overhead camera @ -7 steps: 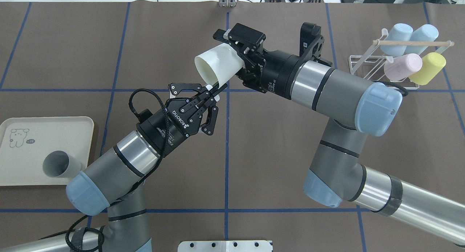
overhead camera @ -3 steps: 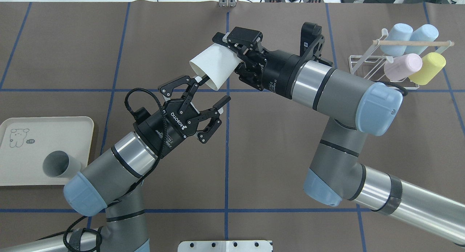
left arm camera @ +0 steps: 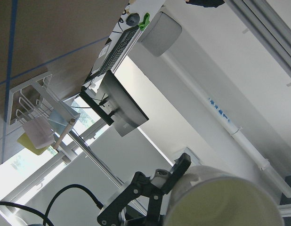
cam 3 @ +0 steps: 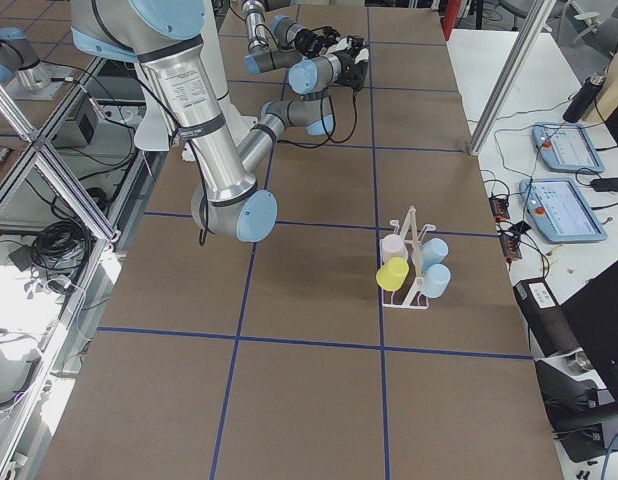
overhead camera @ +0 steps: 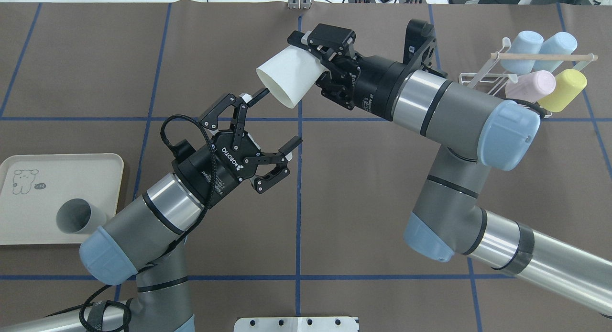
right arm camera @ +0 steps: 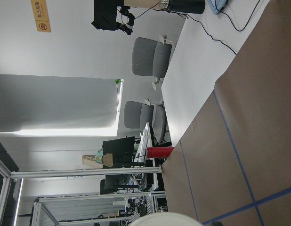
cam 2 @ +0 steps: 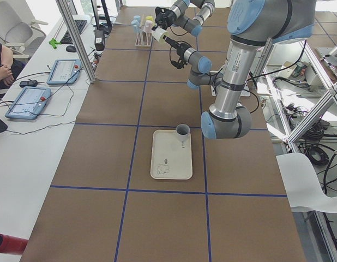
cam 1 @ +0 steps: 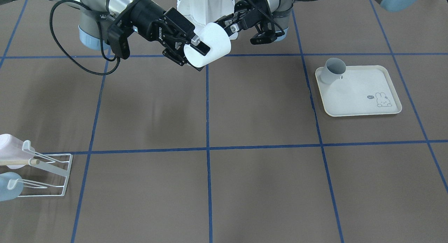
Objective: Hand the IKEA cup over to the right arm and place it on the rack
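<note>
Between right fingers [overhead camera: 330, 35] sits the cup [overhead camera: 287, 78], left fingers [overhead camera: 224, 105] spread beside.

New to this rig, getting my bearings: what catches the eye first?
A white cup hangs mid-air above the table, its base in the right claw, the open left claw beside it. Far right, a rack holds four pastel cups; far left, a grey cup on a tray.

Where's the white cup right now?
Overhead view: the white cup is held above the table in the right gripper, by the centre blue line in the table's far half. Its mouth faces the open left gripper.
</note>
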Action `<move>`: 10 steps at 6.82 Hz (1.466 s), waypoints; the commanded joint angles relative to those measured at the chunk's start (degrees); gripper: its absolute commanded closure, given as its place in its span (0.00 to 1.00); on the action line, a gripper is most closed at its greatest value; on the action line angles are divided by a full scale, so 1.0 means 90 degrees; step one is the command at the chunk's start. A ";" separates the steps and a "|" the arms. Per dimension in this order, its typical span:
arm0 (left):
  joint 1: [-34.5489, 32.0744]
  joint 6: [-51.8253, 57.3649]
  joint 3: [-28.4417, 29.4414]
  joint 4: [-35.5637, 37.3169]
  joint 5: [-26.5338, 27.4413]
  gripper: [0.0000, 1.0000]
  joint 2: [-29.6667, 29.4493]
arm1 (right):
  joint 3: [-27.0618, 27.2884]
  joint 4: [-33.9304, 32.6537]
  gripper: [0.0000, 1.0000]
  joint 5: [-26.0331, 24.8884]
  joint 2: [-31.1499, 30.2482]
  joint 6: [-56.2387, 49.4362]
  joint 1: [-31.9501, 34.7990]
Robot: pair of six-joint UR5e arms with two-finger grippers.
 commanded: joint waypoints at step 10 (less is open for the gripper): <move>-0.2575 0.2405 -0.2059 0.1675 -0.4470 0.01 0.3490 | -0.0311 -0.1558 1.00 -0.0089 -0.2084 -0.5626 0.2169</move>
